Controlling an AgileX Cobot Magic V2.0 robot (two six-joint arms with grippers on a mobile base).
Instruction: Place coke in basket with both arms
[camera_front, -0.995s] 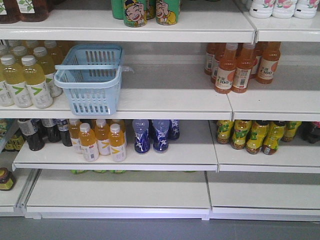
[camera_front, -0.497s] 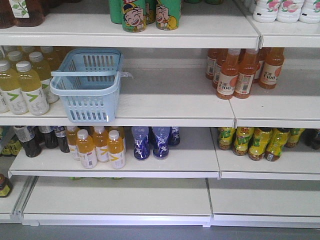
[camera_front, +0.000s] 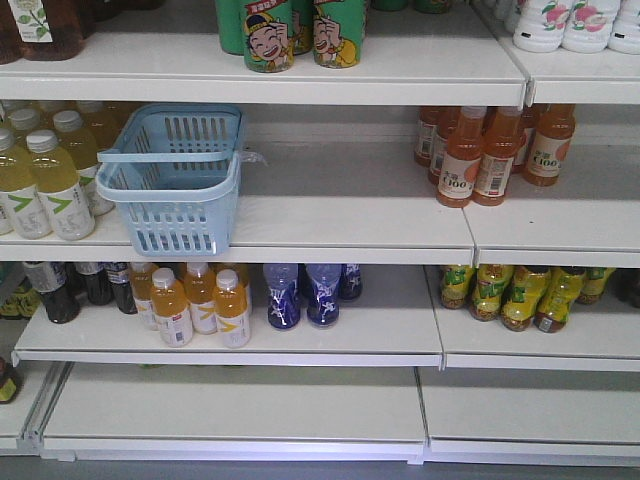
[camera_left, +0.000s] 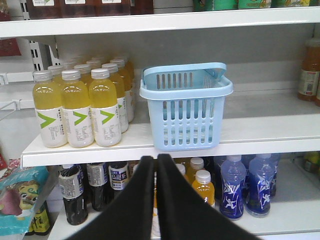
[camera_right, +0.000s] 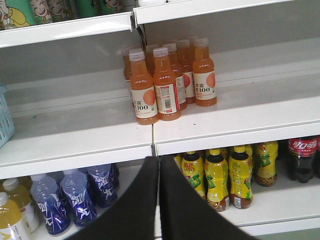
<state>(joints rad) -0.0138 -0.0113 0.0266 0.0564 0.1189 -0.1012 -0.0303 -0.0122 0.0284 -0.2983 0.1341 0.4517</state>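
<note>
While left claw (camera_left: 156, 159) and right claw (camera_right: 159, 159) sit closed, one basket (camera_front: 175, 190) on shelf (camera_front: 350, 215)

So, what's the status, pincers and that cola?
Left pincer and right pincer shut, empty. Red-labelled dark plastic cola bottle on lower shelf, untouched. Pale blue slotted plastic basket on shelf above, empty. Yellow bottles beside cola.

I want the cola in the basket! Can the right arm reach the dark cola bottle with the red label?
Probably yes. The dark plastic cola bottle with the red label stands on the lower white shelf with nothing in front of it, though the shut right gripper points left of it.
</note>
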